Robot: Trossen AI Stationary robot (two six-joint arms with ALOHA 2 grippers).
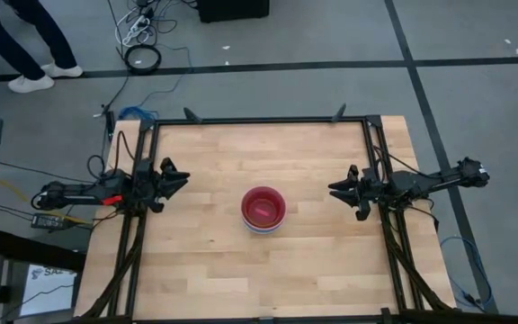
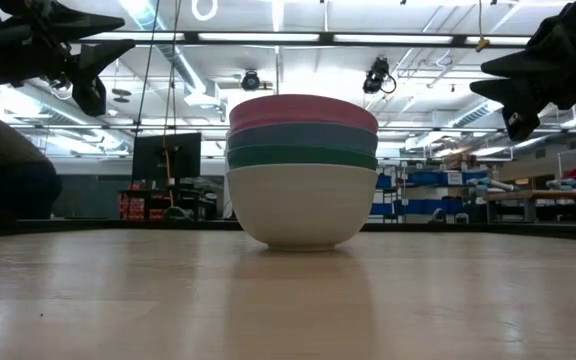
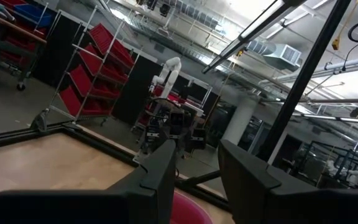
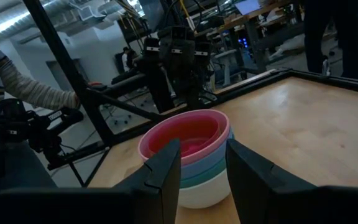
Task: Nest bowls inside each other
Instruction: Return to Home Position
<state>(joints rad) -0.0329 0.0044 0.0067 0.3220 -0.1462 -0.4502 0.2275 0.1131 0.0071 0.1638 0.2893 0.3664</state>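
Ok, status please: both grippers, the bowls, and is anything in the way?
Left gripper open, empty, at left side. Right gripper open, empty, right side. Bowls nested in one stack, centre of table. Nothing blocking.

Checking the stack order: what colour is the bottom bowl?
The bottom bowl is white, clearest in the low view.

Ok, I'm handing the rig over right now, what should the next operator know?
Left claw: open, empty, at the left side of the table.
Right claw: open, empty, at the right side.
Bowls: one nested stack mid-table, white bowl at the bottom, red bowl on top. Every bowl in view is in it.
Done: nesting looks finished, with four bowls in the stack.
Left: probably only parking both arms.
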